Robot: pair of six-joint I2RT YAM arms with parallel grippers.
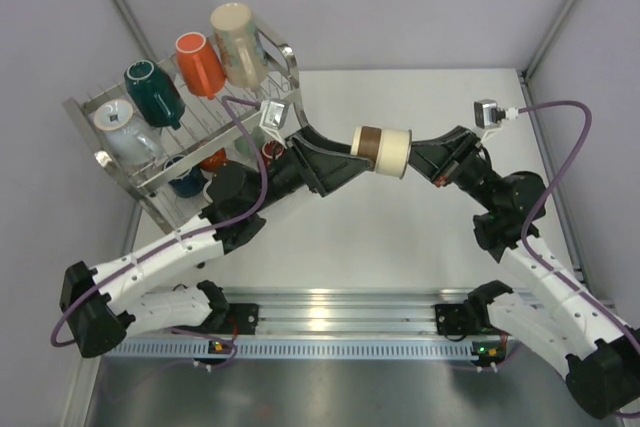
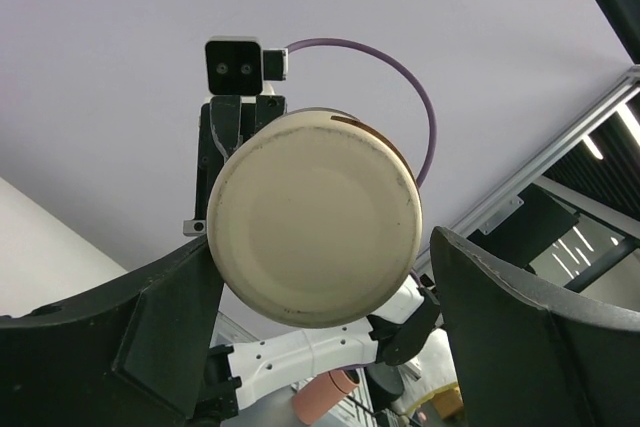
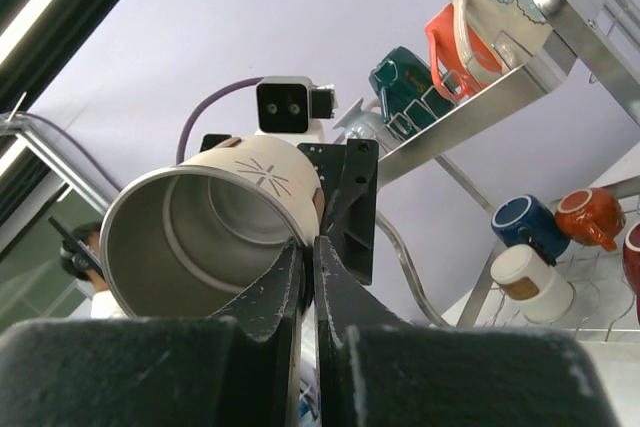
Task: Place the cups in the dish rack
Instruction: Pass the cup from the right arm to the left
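Note:
A cream cup with a brown band (image 1: 385, 149) hangs sideways in the air between both arms. My right gripper (image 3: 311, 247) is shut on its steel-lined rim (image 3: 180, 247), one finger inside and one outside. My left gripper (image 2: 322, 242) is open around the cup's round cream base (image 2: 315, 217); the left finger (image 2: 150, 337) lies against it and the right finger (image 2: 530, 327) stands apart. The dish rack (image 1: 110, 162) stands at the far left. Its upper tier holds beige (image 1: 238, 42), orange (image 1: 200, 62), teal (image 1: 155, 92) and pale (image 1: 125, 127) cups. Navy (image 3: 525, 222) and red (image 3: 590, 215) ones sit below.
A small white and brown cup (image 3: 525, 277) stands on the lower tier beside the navy one. An aluminium rail (image 1: 330, 322) carrying both arm bases runs along the near edge. Upright frame posts (image 1: 560, 17) stand at the table's back corners.

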